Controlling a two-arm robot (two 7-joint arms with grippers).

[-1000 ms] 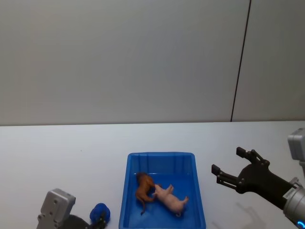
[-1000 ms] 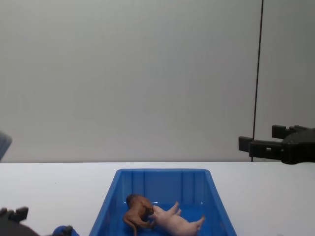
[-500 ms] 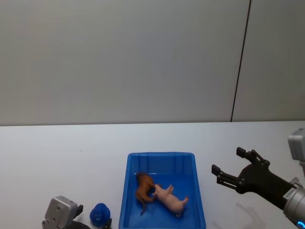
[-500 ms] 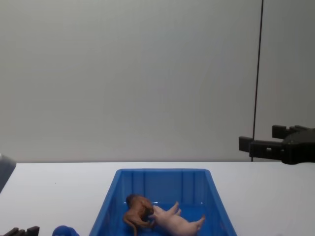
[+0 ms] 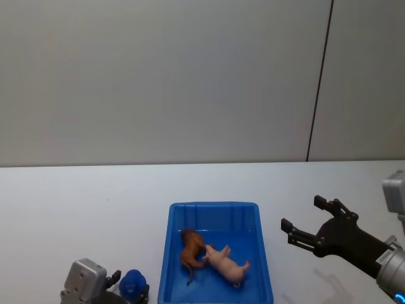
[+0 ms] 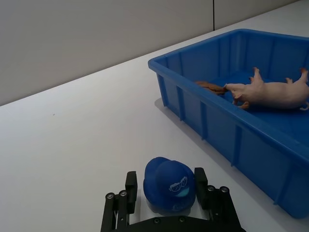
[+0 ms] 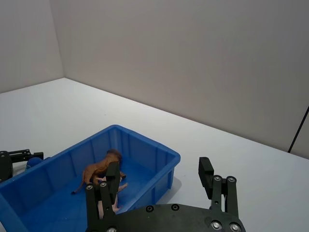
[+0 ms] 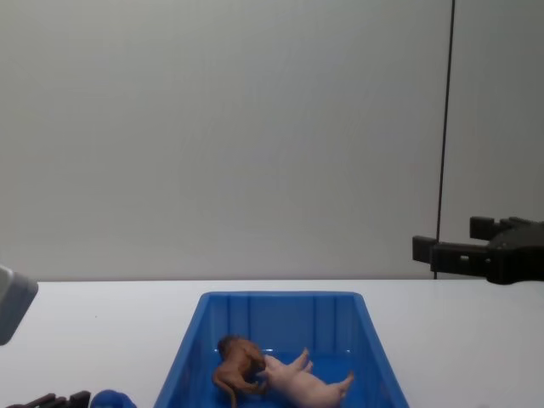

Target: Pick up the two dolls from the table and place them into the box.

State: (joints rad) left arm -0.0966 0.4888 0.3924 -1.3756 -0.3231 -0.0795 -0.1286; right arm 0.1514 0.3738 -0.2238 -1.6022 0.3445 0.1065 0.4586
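Observation:
Both dolls lie inside the blue box, touching each other. The pale pink pig is on its side, and the reddish-brown animal lies to its left. They also show in the chest view as pig and brown animal. My right gripper hovers open and empty above the table, right of the box. Low at the box's left, my left gripper is open, its fingers flanking a small blue toy.
The small blue toy, round with a sunglasses face, stands on the table just left of the box wall. A plain grey wall with a dark vertical seam runs behind the table.
The left gripper has slid right, closer to the blue toy, which stayed put. The dolls, the box and the right gripper have not moved.

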